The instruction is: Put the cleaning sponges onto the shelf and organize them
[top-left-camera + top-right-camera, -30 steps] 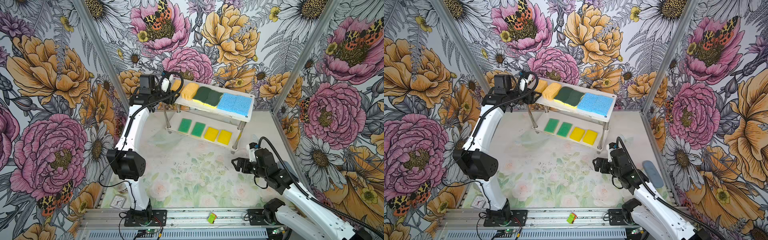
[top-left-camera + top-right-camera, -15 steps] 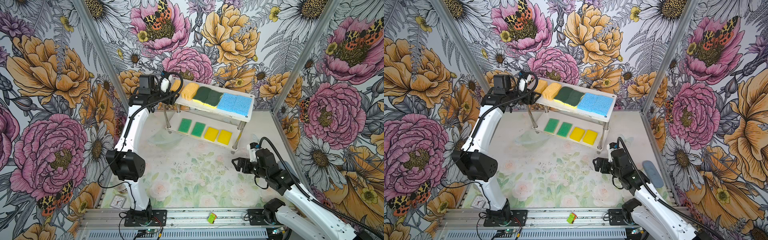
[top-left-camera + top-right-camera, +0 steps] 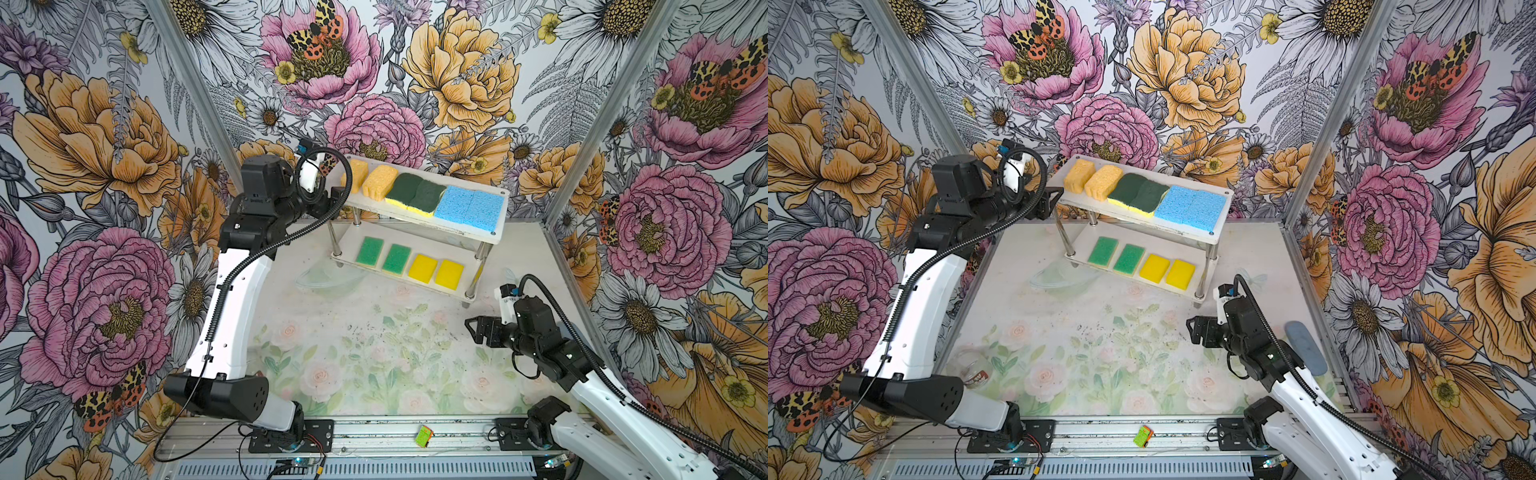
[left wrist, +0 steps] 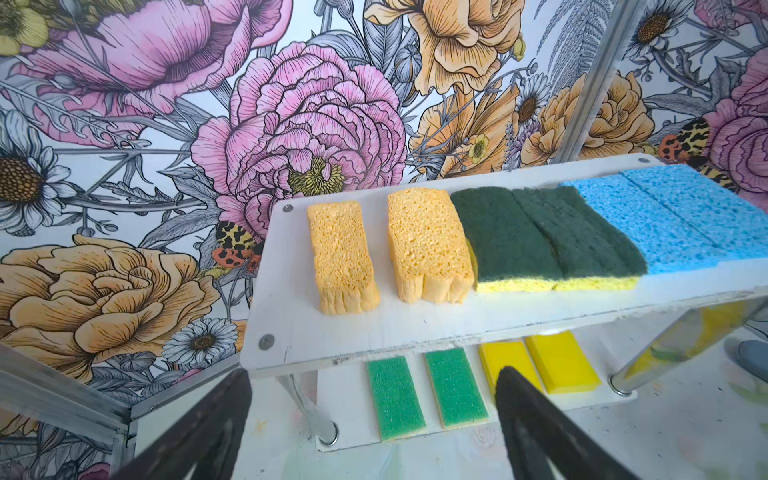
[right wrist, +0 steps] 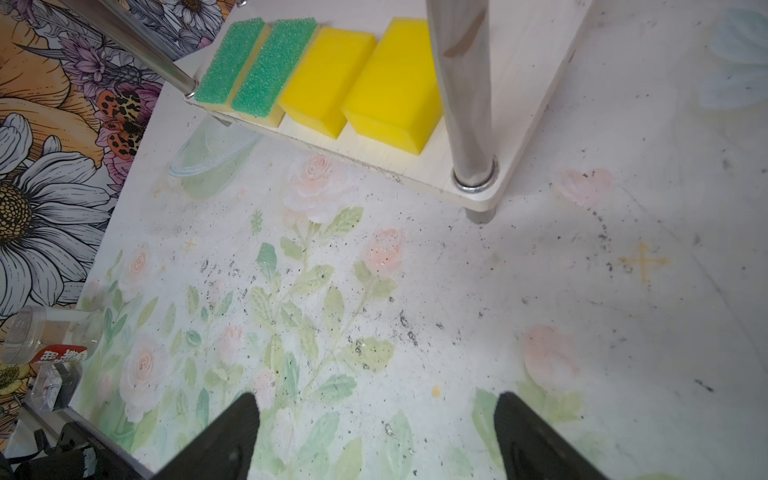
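Shelf (image 4: 374, 328) with two white boards, standing near the far edge of the counter (image 3: 374, 353). All ten sponges lie on it in matched pairs, apparently sorted by kind. On the top board, from left end to right, are orange sponges (image 3: 379, 183), dark green sponges (image 3: 415, 193) and blue sponges (image 3: 469, 203). On the lower board, green sponges (image 3: 382, 254) lie beside yellow sponges (image 3: 436, 270). Left gripper (image 4: 373, 376) hangs just off the top board's left end, spread wide and empty. Right gripper (image 5: 377, 399), also wide and empty, hovers over the counter near the shelf's front right corner. Task looks finished.
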Robot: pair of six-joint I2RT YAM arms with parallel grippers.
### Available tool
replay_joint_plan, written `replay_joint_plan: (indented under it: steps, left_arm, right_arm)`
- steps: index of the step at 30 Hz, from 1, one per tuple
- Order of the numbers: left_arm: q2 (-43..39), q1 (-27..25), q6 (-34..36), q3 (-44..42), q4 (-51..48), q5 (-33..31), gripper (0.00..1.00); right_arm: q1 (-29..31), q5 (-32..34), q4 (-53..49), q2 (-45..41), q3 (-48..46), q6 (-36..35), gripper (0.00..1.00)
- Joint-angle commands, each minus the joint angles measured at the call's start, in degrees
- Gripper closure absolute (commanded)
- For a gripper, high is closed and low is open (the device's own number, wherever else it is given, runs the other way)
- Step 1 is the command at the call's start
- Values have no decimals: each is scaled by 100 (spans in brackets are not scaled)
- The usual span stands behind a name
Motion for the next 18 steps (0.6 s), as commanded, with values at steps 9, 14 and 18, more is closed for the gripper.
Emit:
replay_joint_plan:
  steps: [9, 14, 18]
  left_arm:
    - [-1555, 280, -712, -3115, 1764, -43, 1]
    - [-2011, 449, -1395, -4397, 2595, 411, 1]
    - [-2249, 442, -1583, -5102, 3152, 468, 1]
  right_arm:
    - [-36, 600, -541, 62, 1204, -1200, 8]
    - [-71, 826, -591, 106, 1496, -1521, 6]
    - [-89, 969, -589, 125, 1597, -1731, 5]
